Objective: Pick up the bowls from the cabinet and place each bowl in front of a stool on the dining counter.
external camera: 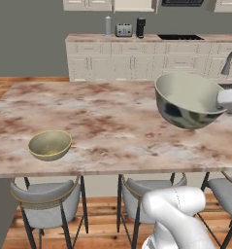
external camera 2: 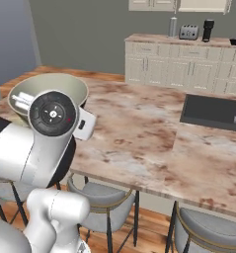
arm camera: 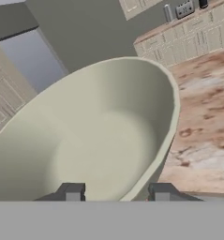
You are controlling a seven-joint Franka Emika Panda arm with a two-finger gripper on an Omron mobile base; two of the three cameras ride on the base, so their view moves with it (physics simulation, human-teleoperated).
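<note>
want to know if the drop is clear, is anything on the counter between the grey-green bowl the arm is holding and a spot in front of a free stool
Nothing visible does. The gripper holds the grey-green bowl above the dining counter. The olive-yellow bowl sits far off, in front of the leftmost stool. The marble ahead of the middle stool is bare.

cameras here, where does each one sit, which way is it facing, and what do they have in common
Left base view: behind the arm to its left, looking forward and down over the dining counter; olive-yellow bowl resting, dark bowl held tilted above it, white arm at lower right.
Right base view: behind to the right, facing the same counter; arm at lower left, its wrist covering part of the dark bowl.
Hand view: on the hand, looking along the gripper into the dark bowl's cream interior, one fingertip on each side of its rim.
Shared: dark bowl, counter, far cream drawers.
</note>
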